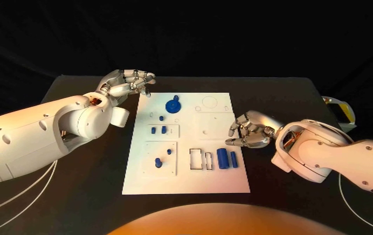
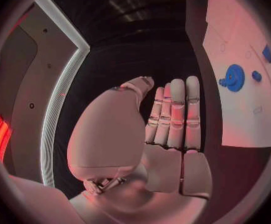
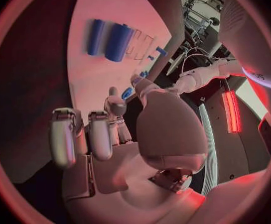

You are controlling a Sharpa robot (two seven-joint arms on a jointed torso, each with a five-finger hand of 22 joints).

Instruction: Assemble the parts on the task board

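We read no legible writing on the board [image 1: 190, 184], centred in frame, where a gear [image 1: 174, 105] lies upper left, while the left hand [image 1: 126, 84] and right hand [image 1: 250, 130] hover loosely curled, holding nothing.

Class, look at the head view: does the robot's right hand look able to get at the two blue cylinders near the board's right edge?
Probably yes. The right hand holds nothing and sits at the task board's right edge, just above the blue cylinders. Nothing lies between them.
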